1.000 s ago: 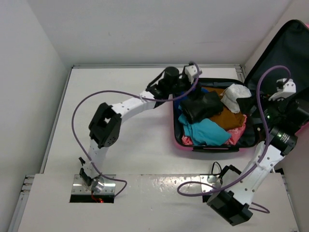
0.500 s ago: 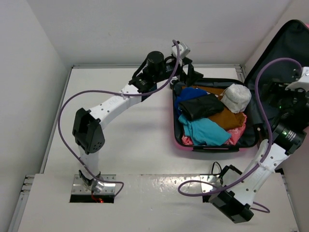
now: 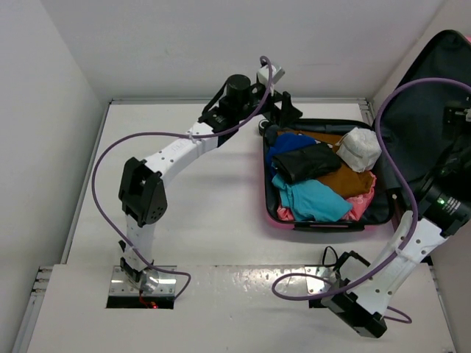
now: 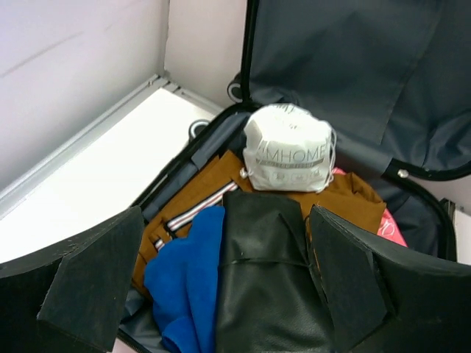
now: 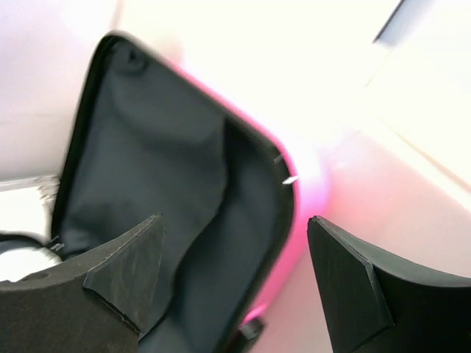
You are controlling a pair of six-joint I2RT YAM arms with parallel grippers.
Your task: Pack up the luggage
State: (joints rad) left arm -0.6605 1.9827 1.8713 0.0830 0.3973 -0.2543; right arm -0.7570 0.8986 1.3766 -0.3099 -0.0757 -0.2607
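Pink shell shows first along the near rim of the luggage (image 3: 316,225), which lies open on the right half of the counter (image 3: 199,220), just beyond the arm bases. A teal garment (image 3: 313,200) and a pink cloth (image 3: 360,204) spread right up to that rim, perhaps over it. Behind them sit a black garment (image 3: 305,163), a brown one (image 3: 346,178), a blue one (image 3: 283,143) and a white bundle (image 3: 359,148), all loosely heaped.

I judge the main risk comes at closing. Fabric lying on the rim would be pinched and keep the halves apart. The rounded bundle, resting on the brown garment, could roll out if nudged.

The lid (image 3: 423,95) stands raised at the right wall. The right arm (image 3: 441,206) rises beside it, its jaws spread wide and empty, facing the lining. A careless push there might drop the lid onto the pile or onto the left arm (image 3: 184,145).

At the far left corner the left jaws hover, wide apart and holding nothing, pointing about level out over the luggage. The shell is bright pink and the lining dark grey; no print shows from these angles.
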